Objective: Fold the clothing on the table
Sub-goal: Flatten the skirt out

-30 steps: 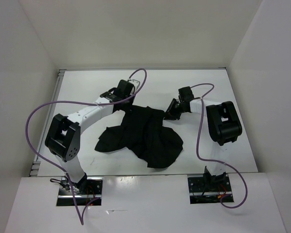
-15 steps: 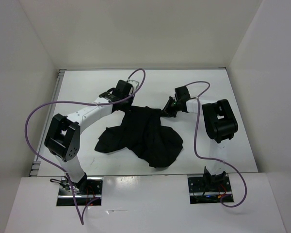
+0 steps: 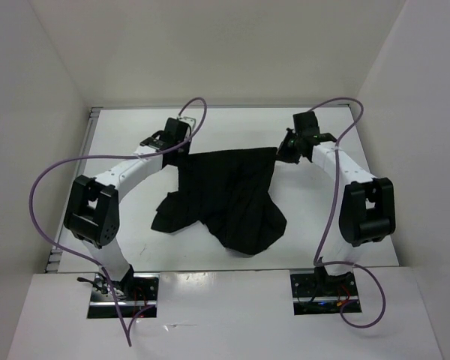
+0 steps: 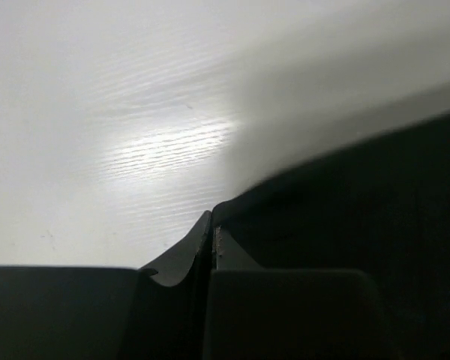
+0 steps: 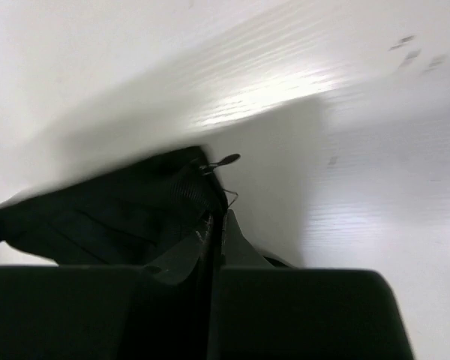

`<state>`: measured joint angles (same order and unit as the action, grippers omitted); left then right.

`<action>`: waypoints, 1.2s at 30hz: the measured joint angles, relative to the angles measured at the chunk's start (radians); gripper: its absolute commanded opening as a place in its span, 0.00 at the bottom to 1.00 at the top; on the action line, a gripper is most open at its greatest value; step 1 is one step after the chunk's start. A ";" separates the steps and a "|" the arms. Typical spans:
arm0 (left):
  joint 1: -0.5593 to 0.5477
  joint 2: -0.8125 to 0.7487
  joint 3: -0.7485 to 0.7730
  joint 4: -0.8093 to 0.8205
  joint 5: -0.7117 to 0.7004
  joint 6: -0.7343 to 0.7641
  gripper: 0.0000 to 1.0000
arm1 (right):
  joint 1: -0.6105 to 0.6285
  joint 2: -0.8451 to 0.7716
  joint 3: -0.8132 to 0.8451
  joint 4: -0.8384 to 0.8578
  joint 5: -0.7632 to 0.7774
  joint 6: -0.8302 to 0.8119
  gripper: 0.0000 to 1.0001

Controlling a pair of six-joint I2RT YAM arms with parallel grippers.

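Observation:
The clothing (image 3: 229, 195), a black skirt, is stretched by its top edge between my two grippers, and its lower part lies rumpled on the white table (image 3: 135, 240). My left gripper (image 3: 178, 152) is shut on the skirt's left top corner; the left wrist view has dark fabric (image 4: 360, 217) running right from the closed fingertips (image 4: 212, 225). My right gripper (image 3: 280, 152) is shut on the right top corner. The right wrist view shows the ribbed waistband (image 5: 172, 195) pinched between the fingers (image 5: 217, 225), with loose threads sticking out.
White upright walls (image 3: 45, 112) enclose the table on the left, back and right. Purple cables (image 3: 60, 169) loop over both arms. The arm bases (image 3: 124, 289) sit at the near edge.
The right gripper closed on the skirt's corner and pulled it right and back; the left gripper moved left and back. The top edge is now stretched straight between them.

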<state>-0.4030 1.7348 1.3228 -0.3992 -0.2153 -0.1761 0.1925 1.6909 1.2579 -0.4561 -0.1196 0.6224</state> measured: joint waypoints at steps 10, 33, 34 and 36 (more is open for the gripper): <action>0.061 0.021 0.116 0.043 0.059 -0.030 0.77 | -0.023 -0.032 0.006 -0.114 0.093 -0.042 0.00; 0.295 0.354 0.138 0.307 0.737 -0.055 0.58 | -0.025 0.006 0.039 -0.142 0.102 -0.087 0.00; 0.296 0.362 0.137 0.315 0.758 -0.069 0.58 | -0.025 0.006 0.040 -0.143 0.102 -0.089 0.00; 0.294 0.373 0.136 0.333 0.797 -0.093 0.58 | -0.027 0.006 0.044 -0.146 0.102 -0.090 0.00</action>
<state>-0.1093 2.1075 1.4590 -0.0666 0.5816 -0.2691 0.1654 1.6974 1.3018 -0.6022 -0.0177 0.5327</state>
